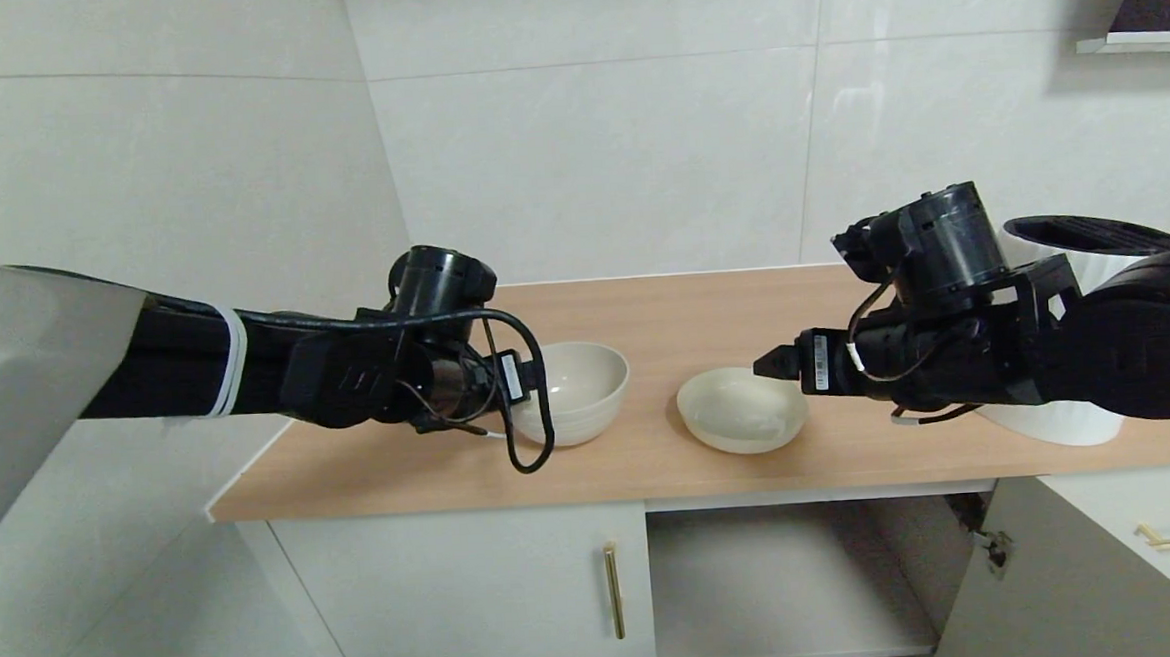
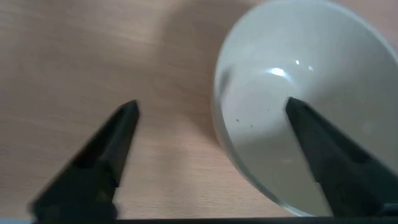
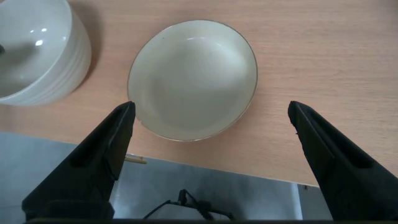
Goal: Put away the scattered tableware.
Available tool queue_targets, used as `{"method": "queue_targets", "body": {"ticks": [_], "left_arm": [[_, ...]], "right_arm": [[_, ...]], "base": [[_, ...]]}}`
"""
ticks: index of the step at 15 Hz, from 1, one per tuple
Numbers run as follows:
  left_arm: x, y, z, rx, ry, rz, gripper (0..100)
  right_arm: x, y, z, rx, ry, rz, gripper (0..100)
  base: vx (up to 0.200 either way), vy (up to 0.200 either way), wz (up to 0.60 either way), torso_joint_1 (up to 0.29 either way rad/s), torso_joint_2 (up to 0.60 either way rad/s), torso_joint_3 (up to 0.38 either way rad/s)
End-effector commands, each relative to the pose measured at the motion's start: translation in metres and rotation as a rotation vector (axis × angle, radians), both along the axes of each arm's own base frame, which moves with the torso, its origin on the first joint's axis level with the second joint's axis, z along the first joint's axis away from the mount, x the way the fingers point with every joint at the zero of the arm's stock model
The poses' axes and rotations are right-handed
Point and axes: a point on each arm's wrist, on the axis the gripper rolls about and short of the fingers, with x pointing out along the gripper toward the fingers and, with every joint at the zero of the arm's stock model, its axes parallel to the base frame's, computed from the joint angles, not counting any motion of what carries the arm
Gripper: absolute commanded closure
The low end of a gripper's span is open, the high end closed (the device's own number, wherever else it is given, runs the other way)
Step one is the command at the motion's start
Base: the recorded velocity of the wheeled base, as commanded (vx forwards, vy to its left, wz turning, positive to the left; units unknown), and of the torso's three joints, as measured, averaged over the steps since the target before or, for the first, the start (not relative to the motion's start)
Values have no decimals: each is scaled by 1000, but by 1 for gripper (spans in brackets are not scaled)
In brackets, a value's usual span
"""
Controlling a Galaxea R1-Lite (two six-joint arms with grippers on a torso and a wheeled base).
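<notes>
Two pieces are sitting near each other on the light wooden countertop: a deep ribbed cream bowl and a shallow cream bowl. The left gripper is straddling the deep bowl's rim, released; the right gripper is hovering released above the shallow one. Seating each rim deeply before clenching should be preventing slips.

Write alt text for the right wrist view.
The right pincer, open, points down at a shallow cream bowl on a wooden counter. A deeper ribbed bowl stands beside it, apart.
</notes>
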Motion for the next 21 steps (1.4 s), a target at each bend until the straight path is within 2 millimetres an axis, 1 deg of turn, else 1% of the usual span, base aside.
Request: {"method": "queue_targets", "body": {"ticks": [1,3,4,5,6,7,8,10,11,12,13,14,16,19,21], "left_arm": [[0,-6,-7,2,18,-11,100],[0,-9,-8,-5,20,-9,100],[-1,-9,-6,-6,14,-8,100],[-4,-7,2,-11,-3,-6,100],[-10,-5,13,-23,-28,-6,100],[-21,1,29,-37,-58,-10,100],[-31,4,39,-50,-77,-20,100],[-42,7,50,-69,-93,-44,100],[-49,9,56,-97,-94,-77,100],[-52,10,58,-110,-93,-93,100],[-56,11,59,-129,-88,-119,100],[-57,11,61,-134,-92,-124,100],[-57,11,61,-133,-91,-124,100],[-58,10,61,-133,-91,-127,100],[-58,10,61,-133,-89,-127,100]], "right_arm": [[-1,0,1,3,-4,0,0],[-1,-1,2,1,-4,1,0],[-1,0,2,2,-6,1,0],[-1,0,2,2,-6,1,0],[-1,0,2,2,-6,1,0],[0,-1,2,3,-7,0,0],[1,0,1,-1,-3,1,0],[8,-1,-6,-16,17,-13,0],[16,1,-17,-48,50,-36,0],[22,0,-23,-68,63,-61,0],[35,2,-37,-109,81,-106,0],[42,2,-46,-131,91,-133,0],[56,-2,-59,-166,109,-184,0],[60,-1,-67,-178,125,-188,0],[61,-1,-69,-177,126,-189,0]], "base": [[0,0,0,0,0,0],[0,0,0,0,0,0],[0,0,0,0,0,0],[0,0,0,0,0,0],[0,0,0,0,0,0],[0,0,0,0,0,0],[0,0,0,0,0,0],[0,0,0,0,0,0],[0,0,0,0,0,0],[0,0,0,0,0,0],[0,0,0,0,0,0],[0,0,0,0,0,0],[0,0,0,0,0,0],[0,0,0,0,0,0],[0,0,0,0,0,0]]}}
